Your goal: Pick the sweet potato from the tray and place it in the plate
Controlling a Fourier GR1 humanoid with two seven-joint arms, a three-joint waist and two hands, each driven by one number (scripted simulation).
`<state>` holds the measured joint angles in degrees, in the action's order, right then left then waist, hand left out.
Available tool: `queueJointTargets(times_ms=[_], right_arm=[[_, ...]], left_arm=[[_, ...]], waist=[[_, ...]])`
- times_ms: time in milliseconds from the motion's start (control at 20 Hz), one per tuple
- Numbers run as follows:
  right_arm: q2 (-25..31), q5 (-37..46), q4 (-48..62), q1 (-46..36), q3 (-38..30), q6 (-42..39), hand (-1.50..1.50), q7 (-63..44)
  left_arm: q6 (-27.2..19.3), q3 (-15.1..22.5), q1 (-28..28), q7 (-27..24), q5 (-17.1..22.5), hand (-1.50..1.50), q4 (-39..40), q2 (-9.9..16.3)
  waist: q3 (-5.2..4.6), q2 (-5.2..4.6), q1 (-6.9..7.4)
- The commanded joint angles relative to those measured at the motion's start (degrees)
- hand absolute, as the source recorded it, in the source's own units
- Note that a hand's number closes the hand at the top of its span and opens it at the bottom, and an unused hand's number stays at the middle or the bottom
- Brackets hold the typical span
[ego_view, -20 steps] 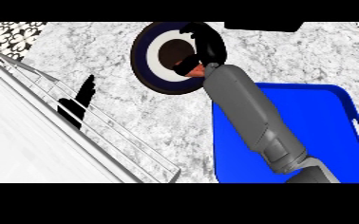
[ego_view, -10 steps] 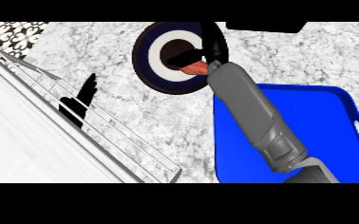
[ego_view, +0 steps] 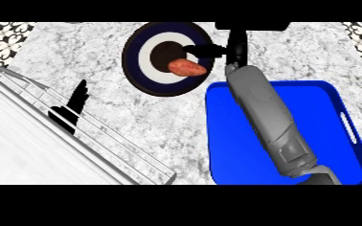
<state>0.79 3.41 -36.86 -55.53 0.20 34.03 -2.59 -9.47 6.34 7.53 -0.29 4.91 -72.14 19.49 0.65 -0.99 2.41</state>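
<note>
The orange-brown sweet potato (ego_view: 187, 68) lies on the dark blue plate (ego_view: 145, 74) with white and dark rings, at the plate's right side. My right hand (ego_view: 235, 48) stands just right of it, fingers straight and open, the thumb reaching left above the potato without holding it. Its grey forearm runs down across the blue tray (ego_view: 329, 129), which shows nothing else on it. At the left, beside the rail, my left hand (ego_view: 69, 110) rests open.
A white sloping surface with a metal rail (ego_view: 120, 146) fills the lower left. A dark object (ego_view: 252, 25) sits at the counter's far edge above my right hand. Speckled counter (ego_view: 92, 52) surrounds the plate.
My right hand has opened and moved right, off the plate's middle. The sweet potato, earlier hidden in the hand, now lies uncovered on the plate.
</note>
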Motion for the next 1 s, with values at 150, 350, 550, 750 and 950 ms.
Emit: queueJointTargets(times_ms=[150, 350, 550, 750, 950], right_arm=[[3.41, -4.55, -1.33, 8.06, -4.77, -4.86, -1.50, 8.81], [6.58, -6.49, -1.07, 11.31, -6.32, -11.04, -1.50, 12.86], [10.78, -6.66, -1.11, 13.86, -6.44, -15.75, -1.50, 13.28], [12.50, -8.45, 0.45, 13.96, -8.56, -18.79, -1.50, 15.84], [11.78, -8.26, 2.99, 14.12, -8.79, -19.03, -1.50, 17.50]], left_arm=[[0.16, 0.17, 6.64, 1.56, -0.22, 0.00, -5.17, -0.26], [0.97, 0.42, 5.07, 3.02, 0.00, 0.00, -8.49, 0.86], [1.30, 0.08, 5.54, 2.88, 0.04, 0.00, -7.16, 0.78], [-0.73, 1.22, 6.39, 2.85, -1.35, 0.00, -7.81, -1.19], [1.50, -0.63, 7.10, 1.98, -0.11, 0.00, -5.46, 0.39]], waist=[[-0.53, 0.77, -2.90], [-0.50, 0.87, -2.48], [-0.56, 0.96, -3.23], [-0.50, 0.79, -2.97], [-0.58, 0.64, -2.40]])
